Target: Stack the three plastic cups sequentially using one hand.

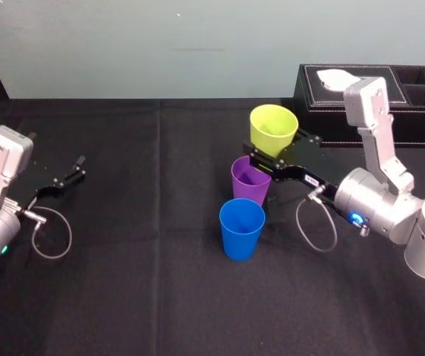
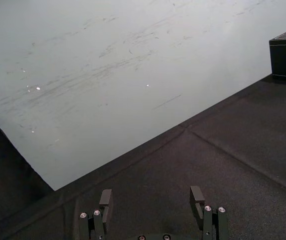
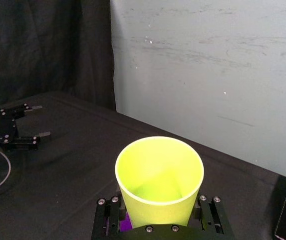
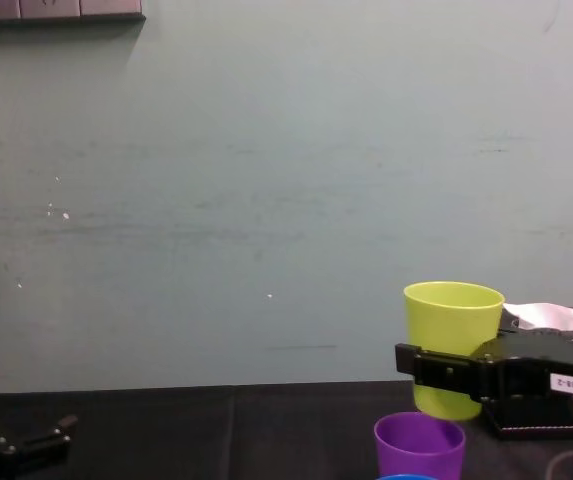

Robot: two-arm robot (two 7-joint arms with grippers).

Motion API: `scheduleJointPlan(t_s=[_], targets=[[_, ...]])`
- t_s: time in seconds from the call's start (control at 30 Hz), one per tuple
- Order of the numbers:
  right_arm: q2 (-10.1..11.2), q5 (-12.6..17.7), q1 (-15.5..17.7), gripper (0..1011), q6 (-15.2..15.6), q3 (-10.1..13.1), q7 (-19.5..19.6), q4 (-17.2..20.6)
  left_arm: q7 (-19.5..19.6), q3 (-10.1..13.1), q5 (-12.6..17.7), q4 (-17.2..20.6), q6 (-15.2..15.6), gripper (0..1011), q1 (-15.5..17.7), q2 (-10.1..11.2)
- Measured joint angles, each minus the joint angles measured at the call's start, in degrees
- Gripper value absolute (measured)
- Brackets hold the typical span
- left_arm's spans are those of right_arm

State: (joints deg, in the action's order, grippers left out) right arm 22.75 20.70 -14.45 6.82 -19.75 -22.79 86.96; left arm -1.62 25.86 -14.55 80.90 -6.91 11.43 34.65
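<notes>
As the right end effector (image 1: 270, 157) clamps the tapered yellow-green cup (image 1: 274, 127), the left end effector (image 2: 151, 197) gapes.

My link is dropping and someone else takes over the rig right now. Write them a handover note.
Right gripper: jaws shut on the yellow-green cup, held in the air just above the purple cup, not nested yet.
Left gripper: jaws open, parked at the robot's left.
The purple cup and blue cup stand upright, close together, blue nearer the robot.
Done: yellow-green cup picked up.
Left: lower it into the purple cup, then bring the blue cup into the stack.
</notes>
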Motion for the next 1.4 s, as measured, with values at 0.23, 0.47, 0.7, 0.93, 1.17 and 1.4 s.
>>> scheduleJointPlan(t_s=[0.23,0.47,0.7,0.93,1.17,1.4], targets=[[-1.0,-0.9,-2.0,711,-1.1,-1.1,-0.1,-2.6,0.0,0.0,0.0,0.0,0.0,1011,0.0,0.0],[-2.0,-1.4,-3.4,711,-1.7,-2.1,-0.4,-4.8,0.0,0.0,0.0,0.0,0.0,1011,0.0,0.0],[-2.4,-1.5,-3.6,711,-1.9,-2.6,-0.8,-5.5,0.0,0.0,0.0,0.0,0.0,1011,0.0,0.0],[-2.6,-1.4,-3.5,711,-2.2,-2.8,-1.1,-6.2,0.0,0.0,0.0,0.0,0.0,1011,0.0,0.0],[-2.5,-1.2,-3.3,711,-2.2,-2.7,-1.2,-6.5,0.0,0.0,0.0,0.0,0.0,1011,0.0,0.0],[-2.5,-1.6,-3.3,711,-2.9,-3.0,-1.2,-7.1,0.0,0.0,0.0,0.0,0.0,1011,0.0,0.0]])
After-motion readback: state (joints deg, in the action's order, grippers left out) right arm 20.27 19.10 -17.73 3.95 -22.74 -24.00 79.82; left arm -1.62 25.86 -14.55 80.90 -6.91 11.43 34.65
